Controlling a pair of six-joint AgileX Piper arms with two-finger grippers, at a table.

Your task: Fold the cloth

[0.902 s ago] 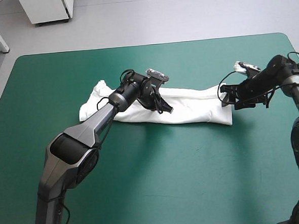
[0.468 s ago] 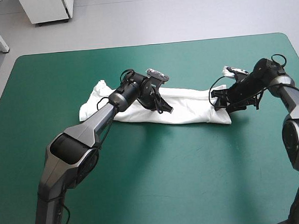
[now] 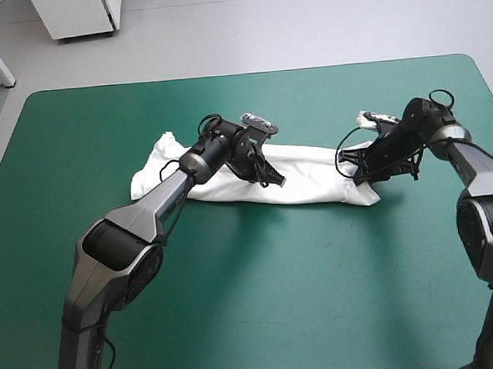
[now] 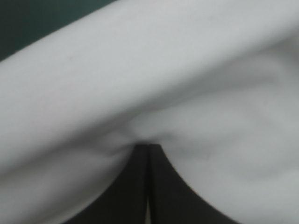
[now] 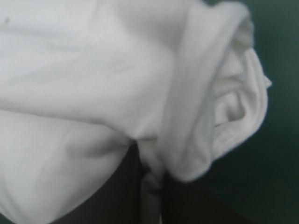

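Nearest was the teal-green counter [image 3: 262, 301], and past it the white T-shirt [image 3: 313, 180] lay as a long folded band across the middle. The left claw [image 3: 275, 181] rested on the band's mid stretch, its black fingers together and cloth puckered at their tip. The right claw [image 3: 357, 178] pinched the band's right end, cloth caught between its fingers, and that end was rolled over. Farthest off, the shirt's left end spread wider.

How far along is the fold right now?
Done: the T-shirt lies as a long narrow band. In hand: the left gripper rests on its middle, the right gripper pinches its right end, which curls over. Left: the crosswise folds into a bundle.
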